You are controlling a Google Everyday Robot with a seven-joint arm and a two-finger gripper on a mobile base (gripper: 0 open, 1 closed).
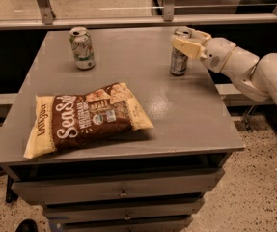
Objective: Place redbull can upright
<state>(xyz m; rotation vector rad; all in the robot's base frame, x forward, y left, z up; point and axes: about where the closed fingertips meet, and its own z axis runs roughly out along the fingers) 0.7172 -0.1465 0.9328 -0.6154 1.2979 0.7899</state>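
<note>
The redbull can (pixel 178 62) is slim, silver and blue, and stands upright on the grey table (pixel 186 110) near its far right edge. My gripper (pixel 184 39) reaches in from the right and is opening around the can's upper part. One cream finger (pixel 186 47) is in front of the can and the other is behind its top. The can's base appears to rest on the table top.
A shorter white and green can (pixel 82 48) stands upright at the far left of the table. A brown chip bag (pixel 87 118) lies flat at the front left. Drawers are below the table's front edge. A rail runs behind the table.
</note>
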